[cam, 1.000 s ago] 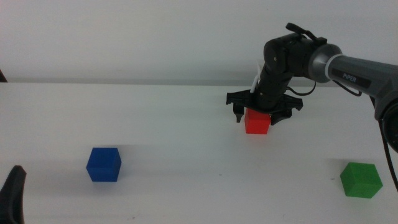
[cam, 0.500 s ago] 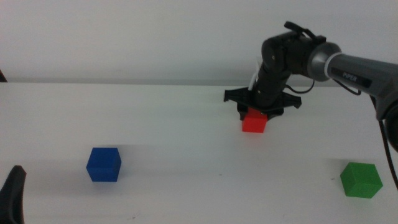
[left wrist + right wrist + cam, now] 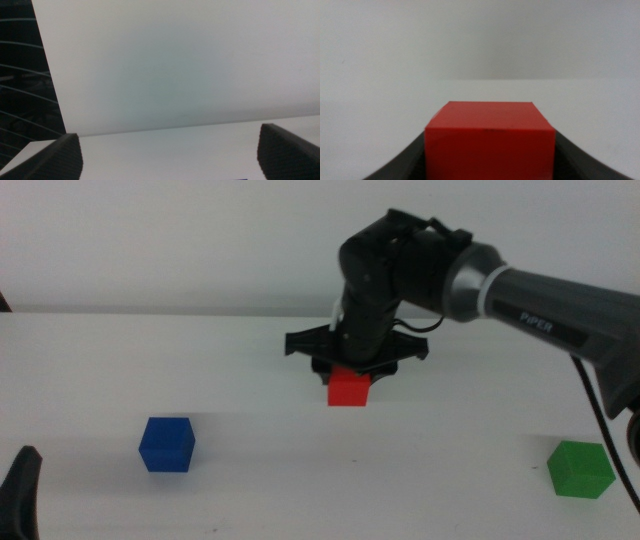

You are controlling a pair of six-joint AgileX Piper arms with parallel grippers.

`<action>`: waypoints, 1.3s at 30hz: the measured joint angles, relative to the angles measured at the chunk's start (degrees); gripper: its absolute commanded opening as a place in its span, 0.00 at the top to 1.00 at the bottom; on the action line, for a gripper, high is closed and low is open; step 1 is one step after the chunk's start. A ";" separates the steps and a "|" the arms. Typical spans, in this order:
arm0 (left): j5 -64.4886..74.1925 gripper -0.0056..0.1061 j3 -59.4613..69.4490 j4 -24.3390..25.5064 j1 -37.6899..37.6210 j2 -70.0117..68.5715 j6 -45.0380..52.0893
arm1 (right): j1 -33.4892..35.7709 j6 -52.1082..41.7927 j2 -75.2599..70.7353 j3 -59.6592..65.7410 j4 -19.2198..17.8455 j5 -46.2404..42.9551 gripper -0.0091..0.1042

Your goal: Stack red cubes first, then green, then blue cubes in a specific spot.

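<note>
Small matte bright-red cube (image 3: 349, 389) sits pinched in my right claw (image 3: 352, 376) over the smooth white worktop (image 3: 300, 470). Left of it lies the dark-blue cube (image 3: 166, 444), right of it the green cube (image 3: 580, 469). My left claw (image 3: 20, 495) waits spread wide to the left of the blue cube.

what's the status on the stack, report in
Right tool shut on red cube, mid-table. Left tool open, waiting at near-left edge. Green cube, blue cube untouched. Nothing in the way.

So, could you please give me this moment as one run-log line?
right end effector: shut on red cube, mid-table | left end effector: open, waiting | blue cube, green cube: untouched
</note>
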 measured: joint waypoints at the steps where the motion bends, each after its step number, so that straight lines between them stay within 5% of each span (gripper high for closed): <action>1: 0.00 0.11 0.00 0.00 0.00 0.00 0.00 | 0.54 0.15 0.10 0.00 -0.23 0.10 0.81; 25: 0.00 0.11 0.00 0.00 0.00 0.00 0.00 | 2.90 4.11 0.92 7.96 -3.58 -1.47 0.81; 39: 0.00 0.11 0.00 0.00 0.00 0.00 0.00 | 2.90 4.53 0.92 7.96 -2.20 1.01 0.81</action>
